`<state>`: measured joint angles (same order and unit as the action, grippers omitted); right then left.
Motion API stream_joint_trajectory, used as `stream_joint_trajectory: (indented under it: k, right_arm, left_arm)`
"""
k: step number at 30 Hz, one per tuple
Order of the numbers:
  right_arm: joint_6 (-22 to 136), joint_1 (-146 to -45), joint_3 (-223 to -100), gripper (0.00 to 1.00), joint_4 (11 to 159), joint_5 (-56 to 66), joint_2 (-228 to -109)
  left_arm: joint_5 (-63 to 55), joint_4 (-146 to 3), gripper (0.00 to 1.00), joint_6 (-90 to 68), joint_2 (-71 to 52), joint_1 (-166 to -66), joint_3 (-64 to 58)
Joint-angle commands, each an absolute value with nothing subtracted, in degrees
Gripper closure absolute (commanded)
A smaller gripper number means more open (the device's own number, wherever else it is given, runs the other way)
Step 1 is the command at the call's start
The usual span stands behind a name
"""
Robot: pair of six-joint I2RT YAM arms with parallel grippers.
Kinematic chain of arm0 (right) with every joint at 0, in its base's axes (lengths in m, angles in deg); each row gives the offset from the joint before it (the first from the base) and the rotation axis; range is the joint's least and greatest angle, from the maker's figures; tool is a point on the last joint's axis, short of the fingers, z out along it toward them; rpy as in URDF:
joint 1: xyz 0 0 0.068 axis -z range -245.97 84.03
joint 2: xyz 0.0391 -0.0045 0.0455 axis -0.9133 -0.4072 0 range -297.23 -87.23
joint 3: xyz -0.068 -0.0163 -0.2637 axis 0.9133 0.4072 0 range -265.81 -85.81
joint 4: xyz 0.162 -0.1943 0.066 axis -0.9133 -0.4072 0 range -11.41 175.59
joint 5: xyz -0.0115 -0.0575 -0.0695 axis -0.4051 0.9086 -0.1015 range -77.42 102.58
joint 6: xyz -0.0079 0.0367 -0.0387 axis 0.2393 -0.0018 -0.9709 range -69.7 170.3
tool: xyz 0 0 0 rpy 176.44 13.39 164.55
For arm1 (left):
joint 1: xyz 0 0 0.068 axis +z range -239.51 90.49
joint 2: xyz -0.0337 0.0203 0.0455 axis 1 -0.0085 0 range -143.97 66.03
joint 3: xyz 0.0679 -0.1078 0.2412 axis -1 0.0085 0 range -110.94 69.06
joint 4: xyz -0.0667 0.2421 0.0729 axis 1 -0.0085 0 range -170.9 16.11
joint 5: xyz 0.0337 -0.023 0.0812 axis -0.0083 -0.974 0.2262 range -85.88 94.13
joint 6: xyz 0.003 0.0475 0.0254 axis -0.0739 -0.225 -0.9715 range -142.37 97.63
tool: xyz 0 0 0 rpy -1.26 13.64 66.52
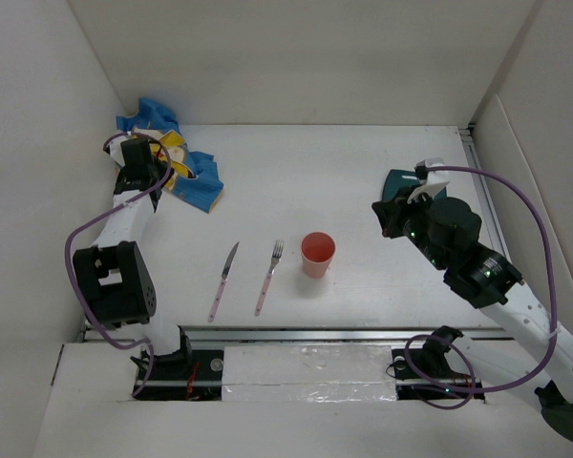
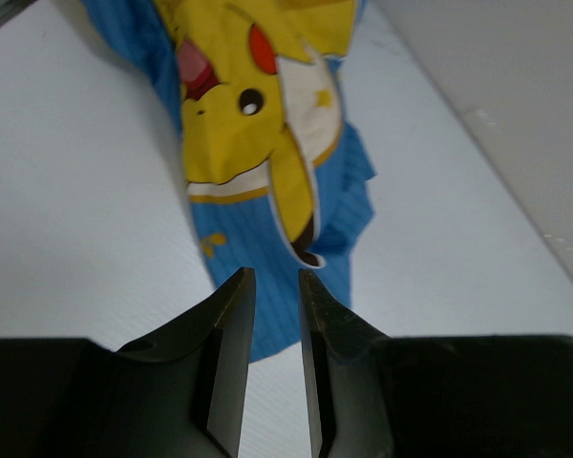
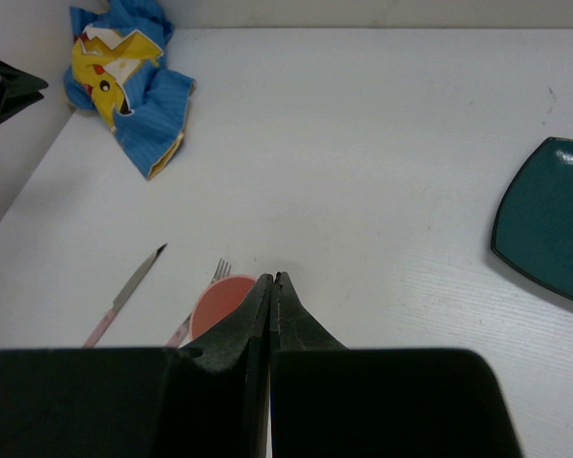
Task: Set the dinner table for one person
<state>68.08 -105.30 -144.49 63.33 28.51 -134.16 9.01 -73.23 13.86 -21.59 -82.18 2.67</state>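
Top external showed us the dinner table (image 1: 344,162) spread white beneath both arms, its metal rail along the near edge by their bases. A knife (image 1: 223,280) and fork (image 1: 269,277) lay side by side near that edge, apart and roughly parallel, with a red cup (image 1: 317,254) upright just to the right of the fork. We judged these three to be loosely gathered, not yet laid out as a setting. The blue placemat (image 1: 186,176) sat crumpled in the far left corner, with the left arm (image 1: 115,224) reaching to it. The right arm (image 1: 477,272) stretched over a teal plate (image 1: 398,183) at the right side and hid much of it.

Left wrist showed us the left gripper (image 2: 272,277) moving fast, well above the bunched cloth. Its jaws stood slightly parted with nothing between them. We took this as lining up to pinch a fold, since the cloth would need spreading flat before anything could be set on it.

Right wrist showed us the right gripper (image 3: 270,279) with its jaws pressed together and empty. It was held up over the tabletop, pointing towards the cup and cutlery. The plate lay off to its right, flat and untouched, well apart from the other pieces. We reckoned this arm was waiting clear while the left dealt with the cloth.
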Motion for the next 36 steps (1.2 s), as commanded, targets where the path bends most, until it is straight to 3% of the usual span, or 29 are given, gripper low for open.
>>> stream_joint_trajectory:
  k: [1,5,9,10,13,23,26,28,36]
  right_arm:
    - [68.6,-104.9,-143.3,1.0,66.4,28.6,-133.9]
    - [68.7,-104.4,-142.2,0.94,67.0,28.1,-134.1]
    - [68.8,-104.4,-140.9,0.77,68.6,26.1,-134.6]
    - [68.8,-104.4,-140.7,0.73,68.8,25.9,-134.8]
    - [68.3,-104.4,-140.7,0.6,69.2,24.3,-136.2]
    - [69.5,-104.4,-138.9,0.56,70.6,22.3,-136.0]
    - [69.7,-104.4,-139.2,0.55,69.9,22.2,-136.2]
    - [69.8,-104.4,-139.2,0.55,69.9,22.8,-135.8]
    - [70.0,-104.4,-138.6,0.54,72.8,23.4,-138.1]
  left_arm:
    - [9.9,-77.7,0.77,12.6,-27.6,-82.5,-0.5]
    - [11.9,-79.5,0.77,12.4,-33.1,-82.5,-1.2]
    - [9.3,-79.1,0.75,12.8,-38.0,-82.5,-1.4]
    - [8.7,-78.6,0.68,12.8,-38.8,-82.5,-1.4]
    - [7.6,-79.1,0.65,11.6,-41.6,-83.5,-3.1]
    - [9.6,-80.0,0.66,12.2,-47.1,-87.4,-6.4]
    - [9.8,-80.9,0.78,11.6,-48.8,-89.3,-8.7]
    - [8.2,-80.5,1.0,11.6,-49.6,-90.0,-9.3]
    - [-0.4,-76.9,1.0,14.2,-49.5,-100.1,-16.6]
